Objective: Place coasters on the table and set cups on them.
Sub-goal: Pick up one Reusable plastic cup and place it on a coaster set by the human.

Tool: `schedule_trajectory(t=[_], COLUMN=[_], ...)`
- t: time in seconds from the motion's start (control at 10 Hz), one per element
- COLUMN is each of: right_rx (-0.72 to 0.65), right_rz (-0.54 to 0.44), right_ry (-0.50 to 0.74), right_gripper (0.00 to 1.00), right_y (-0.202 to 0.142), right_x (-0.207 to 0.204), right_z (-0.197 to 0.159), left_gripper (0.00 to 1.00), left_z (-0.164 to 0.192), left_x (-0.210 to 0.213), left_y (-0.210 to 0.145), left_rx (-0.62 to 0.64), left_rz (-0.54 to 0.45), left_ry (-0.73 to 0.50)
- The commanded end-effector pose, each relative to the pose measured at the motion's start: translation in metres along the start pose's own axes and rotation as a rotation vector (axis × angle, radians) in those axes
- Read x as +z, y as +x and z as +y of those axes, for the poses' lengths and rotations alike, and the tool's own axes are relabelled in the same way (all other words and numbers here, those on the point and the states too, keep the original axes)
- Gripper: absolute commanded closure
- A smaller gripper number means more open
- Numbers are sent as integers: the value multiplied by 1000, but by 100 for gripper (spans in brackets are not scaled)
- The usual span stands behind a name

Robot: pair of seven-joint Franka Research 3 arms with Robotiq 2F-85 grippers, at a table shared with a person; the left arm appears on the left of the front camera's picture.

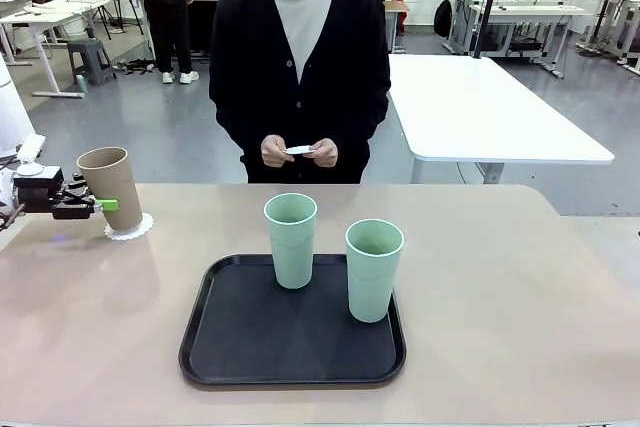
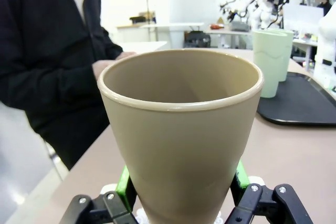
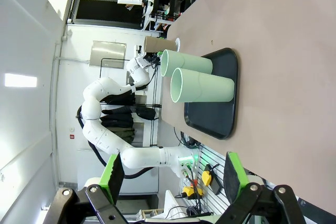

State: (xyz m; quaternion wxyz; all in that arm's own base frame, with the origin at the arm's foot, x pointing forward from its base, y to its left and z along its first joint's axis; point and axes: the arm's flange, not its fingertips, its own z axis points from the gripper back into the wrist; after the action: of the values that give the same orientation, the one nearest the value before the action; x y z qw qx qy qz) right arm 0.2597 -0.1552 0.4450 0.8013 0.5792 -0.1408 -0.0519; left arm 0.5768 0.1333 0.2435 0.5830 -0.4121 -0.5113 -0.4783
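The tan cup stands at the table's left edge, its base on a white coaster, its long axis close to vertical with the rim leaning slightly towards the robot's left. The left gripper is closed on the cup's lower half, coming in level from the left. In the left wrist view the green pads press either side of the tapered wall. Whether the base sits flat on the coaster cannot be told.

Judging from this, the next move turns on that grip. The cup lies straight ahead between the fingers, so the jaws need to part and the arm draw back to the left, level, without dragging the cup or the paper beneath it.

Two green cups wait upright, near each other, on the black tray mid-table, well apart from the tan cup and out of the way of a retreat. The nearer of them is probably within the left arm's reach.

The right gripper hangs wide open and empty, off to the robot's right, looking across the table at the tray.

Across the table the person holds another coaster between both hands, just off the far edge.
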Motion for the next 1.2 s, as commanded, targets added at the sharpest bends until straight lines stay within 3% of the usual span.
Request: schedule_trajectory(t=[0.0, 0.9, 1.0, 1.1], right_rx=[19, 19, 19, 19], right_rz=[-11, -11, -11, -11], right_ry=[27, 27, 27, 27], right_gripper=[0, 0, 0, 0], right_y=[3, 3, 3, 3], right_x=[0, 0, 0, 0], right_z=[1, 1, 1, 1], left_gripper=[15, 15, 3, 0], left_z=[2, 5, 6, 7], left_x=[1, -5, -5, -5], left_y=[2, -11, -11, -11], left_rx=[-6, -40, -63, -65], left_rz=[-1, 15, 5, 4], left_ry=[5, -82, -75, -81])
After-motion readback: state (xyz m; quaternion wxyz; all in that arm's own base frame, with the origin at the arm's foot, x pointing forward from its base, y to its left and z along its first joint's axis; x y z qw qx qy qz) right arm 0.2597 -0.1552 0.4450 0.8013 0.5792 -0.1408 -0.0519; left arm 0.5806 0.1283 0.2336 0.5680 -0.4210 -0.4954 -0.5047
